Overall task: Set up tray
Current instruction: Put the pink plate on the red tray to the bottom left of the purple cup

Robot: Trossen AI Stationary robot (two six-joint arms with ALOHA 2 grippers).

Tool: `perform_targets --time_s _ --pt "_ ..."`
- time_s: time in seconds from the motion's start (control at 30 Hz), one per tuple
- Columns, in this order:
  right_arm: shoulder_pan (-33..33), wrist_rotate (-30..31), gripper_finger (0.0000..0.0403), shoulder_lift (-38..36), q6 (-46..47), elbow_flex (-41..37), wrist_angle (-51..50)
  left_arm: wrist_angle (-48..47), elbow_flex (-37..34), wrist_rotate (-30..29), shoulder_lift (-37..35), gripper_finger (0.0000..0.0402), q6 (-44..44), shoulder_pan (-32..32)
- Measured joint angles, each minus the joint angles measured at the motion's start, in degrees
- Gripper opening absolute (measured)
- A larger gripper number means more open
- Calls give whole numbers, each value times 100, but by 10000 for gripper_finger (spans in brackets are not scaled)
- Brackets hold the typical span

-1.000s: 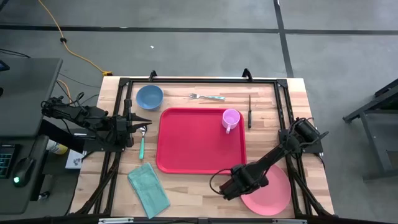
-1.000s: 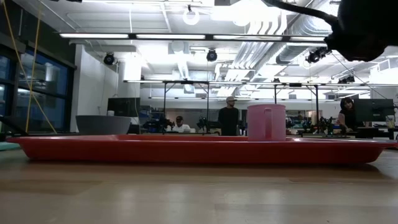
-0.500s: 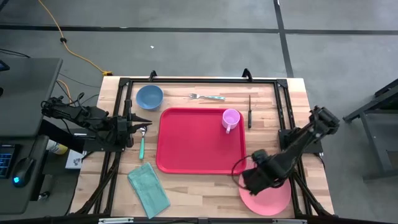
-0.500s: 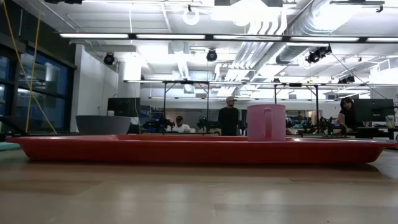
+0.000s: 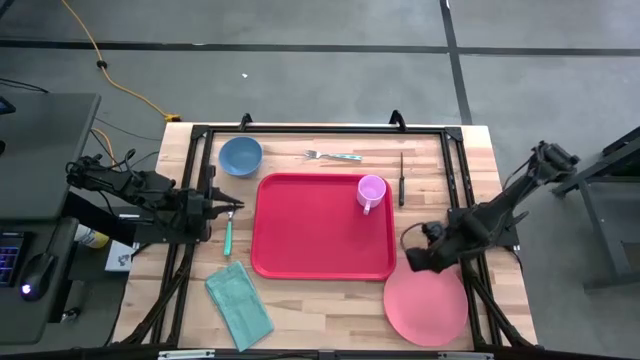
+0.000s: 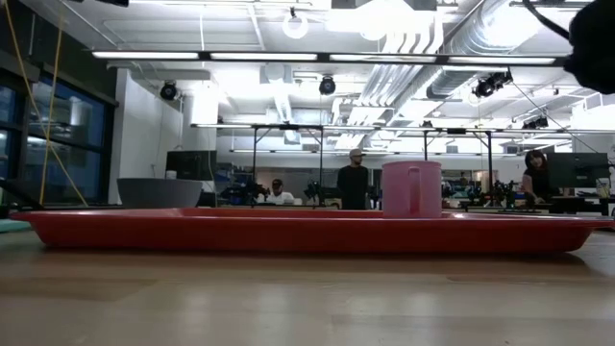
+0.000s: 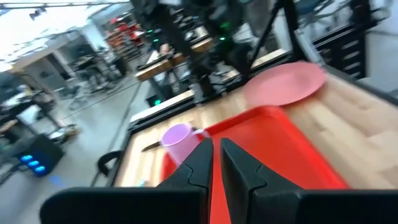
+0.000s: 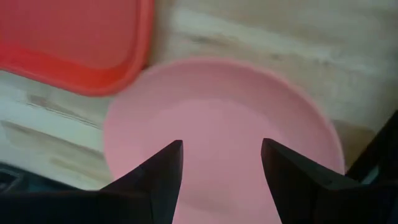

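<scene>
right fingers point(image 8: 221, 180) spread above pink plate point(image 5: 427, 306) | left fingers point(image 7: 216, 163) closed | tray point(image 5: 320, 225) on wooden table point(image 5: 310, 315)

Glossy plastic tray point(image 5: 315, 230), wooden table point(image 5: 330, 310)

Most of the red tray point(image 5: 310, 230) is bare, so a pincer can come down there. Only the pink mug point(image 5: 371, 191) stands in the tray's upper right corner. The right pincer point(image 5: 412, 259) hangs half open by the tray's lower right corner, above the pink plate point(image 5: 428, 310).
</scene>
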Motion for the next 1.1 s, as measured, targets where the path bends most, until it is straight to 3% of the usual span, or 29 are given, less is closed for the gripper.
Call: perform_targets --time_s 0.23,0.33,0.53,0.73,0.93,1.1 --pt "-100 -195 197 -1725 -262 -243 -1287 -2 0 911 0 60 -160 -1" --pt "-127 -489 197 -2332 -568 -267 -1250 9 0 1160 2 60 -188 -2" --pt "-129 -504 197 -2848 -679 -272 -1227 206 0 1560 2 60 -452 0" --pt "-301 531 197 -3114 -1126 -737 269 205 0 1772 4 60 -768 -1" --pt "-534 -115 197 -3015 -1027 -1851 1558 209 0 1768 4 60 -905 0" --pt "-594 -186 197 -3014 -633 -2552 2186 219 0 1763 4 60 -1030 0"
